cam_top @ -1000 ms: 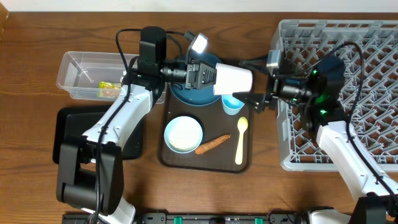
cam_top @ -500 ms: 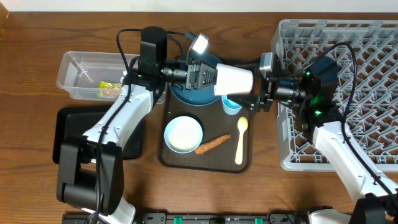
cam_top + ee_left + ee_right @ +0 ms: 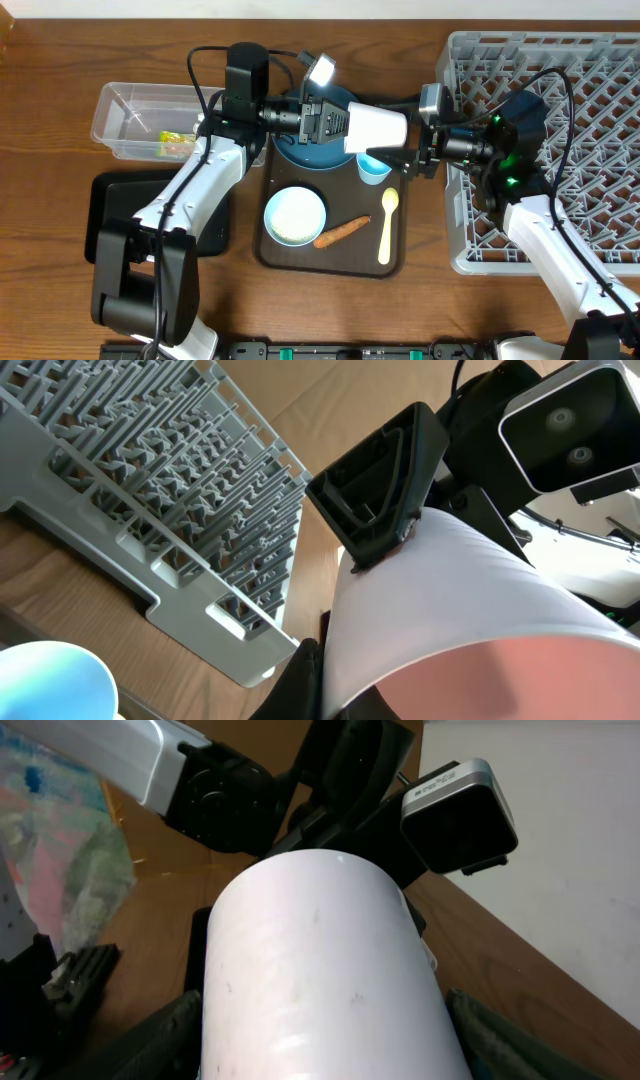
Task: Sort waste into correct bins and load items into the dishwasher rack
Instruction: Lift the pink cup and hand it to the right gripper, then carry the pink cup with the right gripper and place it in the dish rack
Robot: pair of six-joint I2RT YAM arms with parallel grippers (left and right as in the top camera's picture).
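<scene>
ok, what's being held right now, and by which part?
Left pincer grips the white cup by the wall at its rim end. Right pincer straddles the base end; whether it grips cannot be told.

We find the overhead view bright and evenly lit from above, sharp, with only soft shadows on the table point(image 3: 60, 60). The silver camera housing point(image 3: 320, 70) glares white. In both wrist views the pale cup point(image 3: 320, 980) is close and slightly blurred; the rack point(image 3: 170, 490) behind in the left one is sharper.

Table point(image 3: 50, 60); rack point(image 3: 610, 110), tub point(image 3: 125, 110), black tray point(image 3: 110, 210), brown tray point(image 3: 350, 255)
</scene>
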